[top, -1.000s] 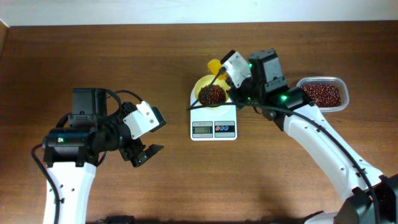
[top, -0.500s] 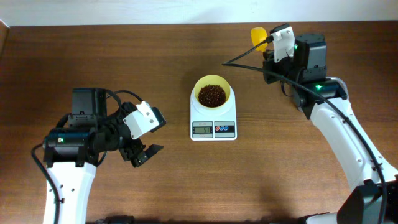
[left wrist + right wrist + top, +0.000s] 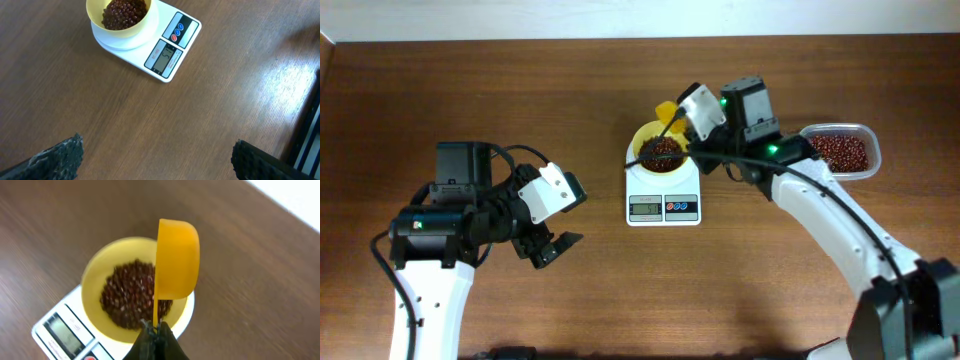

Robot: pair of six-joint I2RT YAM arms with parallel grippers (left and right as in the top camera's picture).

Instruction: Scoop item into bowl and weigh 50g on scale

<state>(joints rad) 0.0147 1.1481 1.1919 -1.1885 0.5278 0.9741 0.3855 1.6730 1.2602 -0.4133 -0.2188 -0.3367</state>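
While right pincer (image 3: 156,332) grips one scoop (image 3: 177,260) above one bowl (image 3: 95,275) | left pincer (image 3: 552,247) agape, empty

scoop (image 3: 177,260) and right pincer (image 3: 155,328) over bowl (image 3: 91,287), table (image 3: 100,110) apparently open left of scale (image 3: 165,55)

Overhead looks straight down; both wrist cameras, seemingly nearer, share the scale (image 3: 172,47) and bowl (image 3: 120,34).

The scale (image 3: 159,50) shows digits.
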